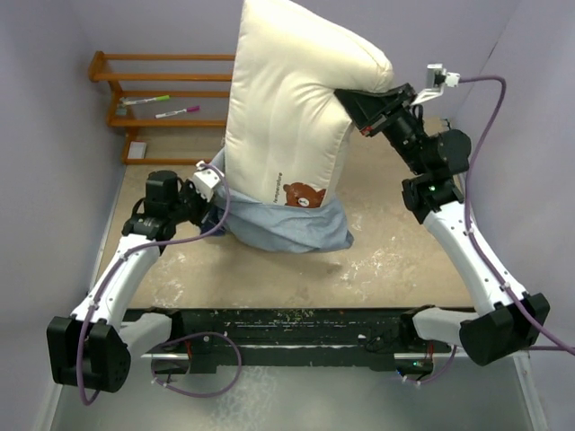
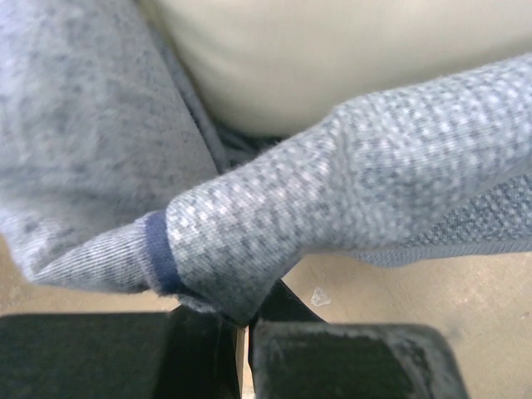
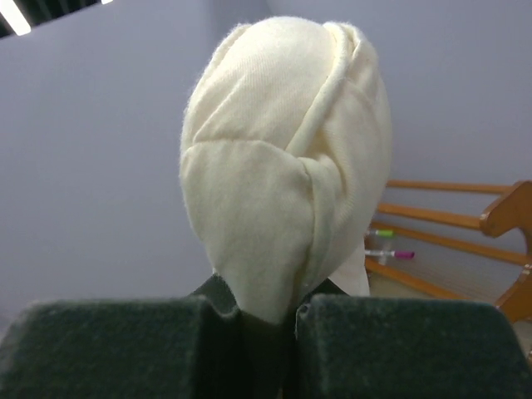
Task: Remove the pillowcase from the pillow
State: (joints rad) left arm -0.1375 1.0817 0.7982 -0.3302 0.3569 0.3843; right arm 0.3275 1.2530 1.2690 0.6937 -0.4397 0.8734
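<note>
Blue pillowcase (image 1: 289, 229) hides pillow (image 1: 287, 99) base; left tool (image 2: 247, 337) pinching fabric.

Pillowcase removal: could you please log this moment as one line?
left claw: shut on pillowcase edge | right claw: shut on pillow corner | pillowcase: bunched around pillow's lower end, not yet off

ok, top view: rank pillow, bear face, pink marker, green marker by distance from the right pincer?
1. pillow, corner gripped in the right pincer
2. bear face, low on the pillow
3. pink marker, on the rack
4. green marker, farther left
</note>
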